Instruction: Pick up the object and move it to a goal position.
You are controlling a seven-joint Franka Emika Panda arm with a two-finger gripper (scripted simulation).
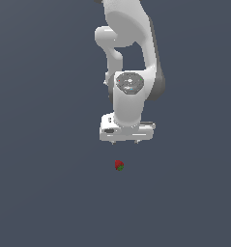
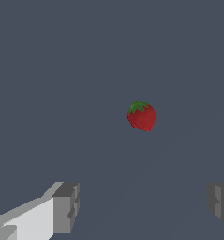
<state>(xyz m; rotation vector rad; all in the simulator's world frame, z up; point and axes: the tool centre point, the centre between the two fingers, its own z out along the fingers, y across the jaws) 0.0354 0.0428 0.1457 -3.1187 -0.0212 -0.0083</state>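
The object, a tiny red strawberry-like thing (image 1: pixel 119 165) with a green patch, lies on the dark grey floor. It sits a short way below the white gripper (image 1: pixel 126 142) in the exterior view, apart from it. In the wrist view the object (image 2: pixel 142 116) shows alone on the floor, beyond the gap between the two grey fingertips (image 2: pixel 66 208). The gripper (image 2: pixel 144 206) is open, its jaws spread wide with nothing between them.
The white arm (image 1: pixel 131 58) rises behind the gripper toward the top of the exterior view. Plain dark grey floor (image 1: pixel 39 193) surrounds the object on every side.
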